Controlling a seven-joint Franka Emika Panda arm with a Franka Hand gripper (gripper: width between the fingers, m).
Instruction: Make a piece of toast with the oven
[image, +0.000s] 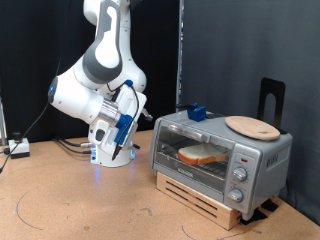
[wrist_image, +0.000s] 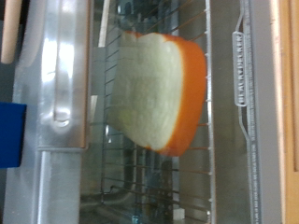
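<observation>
The oven (image: 220, 152) is a small silver toaster oven at the exterior view's right, with knobs (image: 240, 172) down its right panel. Its glass door looks shut, with the grey handle (image: 192, 134) along its top. The piece of toast (image: 203, 155) lies flat inside on the wire rack. In the wrist view the toast (wrist_image: 154, 89) shows through the glass, pale with an orange-brown crust, on the rack (wrist_image: 220, 140), beside the door handle (wrist_image: 61, 70). My gripper (image: 132, 101) hangs in the air left of the oven, apart from it, facing the door. Its fingers do not show in the wrist view.
A round light wooden board (image: 252, 126) and a small blue object (image: 196, 112) lie on the oven's top. The oven stands on a low wooden crate (image: 205, 197). A black stand (image: 271, 100) rises behind it. Cables and a small box (image: 17, 148) lie at the left.
</observation>
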